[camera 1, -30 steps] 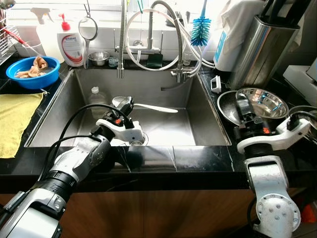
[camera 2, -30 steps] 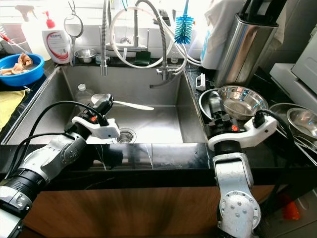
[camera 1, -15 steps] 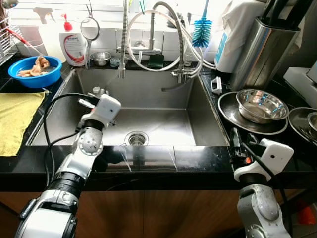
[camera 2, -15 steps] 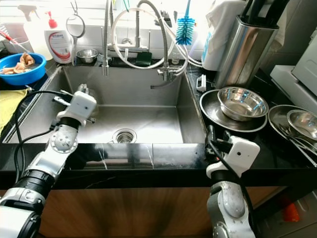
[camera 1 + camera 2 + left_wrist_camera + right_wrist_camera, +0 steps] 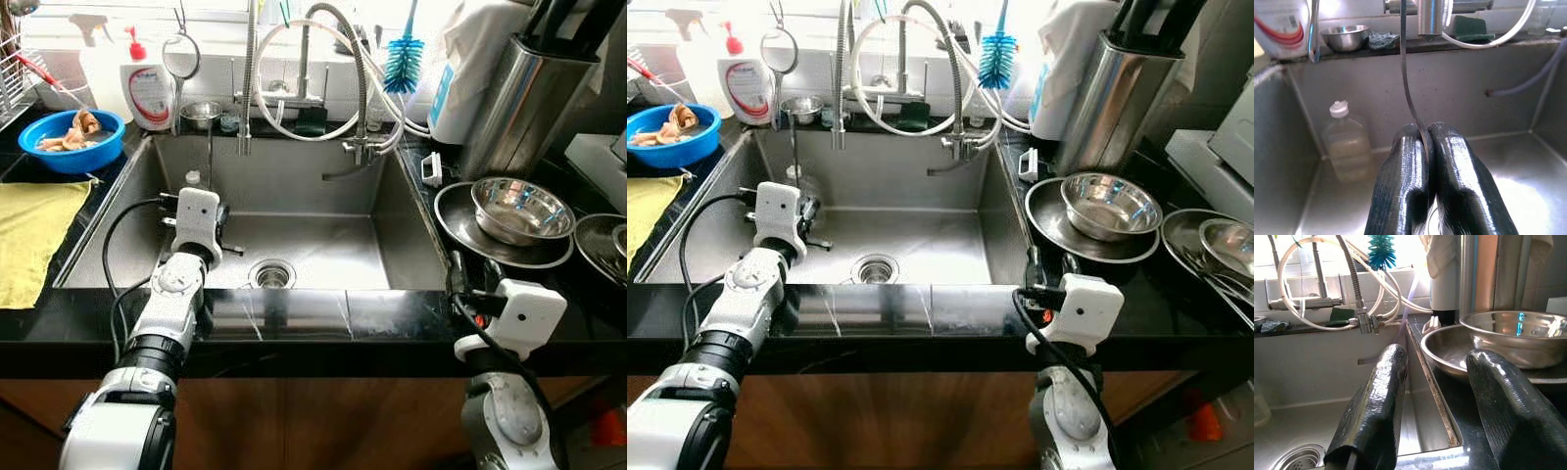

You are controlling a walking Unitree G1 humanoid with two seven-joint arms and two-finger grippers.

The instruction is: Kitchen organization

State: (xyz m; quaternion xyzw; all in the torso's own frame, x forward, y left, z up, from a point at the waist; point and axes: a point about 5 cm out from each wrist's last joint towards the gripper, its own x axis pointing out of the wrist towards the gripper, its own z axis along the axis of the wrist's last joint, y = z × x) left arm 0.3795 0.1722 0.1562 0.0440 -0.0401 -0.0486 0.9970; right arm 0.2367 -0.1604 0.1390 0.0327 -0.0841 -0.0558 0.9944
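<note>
Since a second ago left gripper (image 5: 1422, 161) lifted the thin steel utensil handle (image 5: 1406, 73) upright over the sink (image 5: 411, 245), clamped low: light, stiff, slick, may pivot; right gripper (image 5: 1437, 396) gapes, bottom right.

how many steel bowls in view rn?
3, maybe more hidden. Small steel bowl on the ledge behind the sink; steel bowl in the wide dish at right; another bowl farther right, cropped.

The sink (image 5: 323, 245) floor around the drain (image 5: 272, 273) lies open; a bottle (image 5: 1347, 142) blocks its back left corner, and faucet hoses (image 5: 313, 69) hang overhead.
</note>
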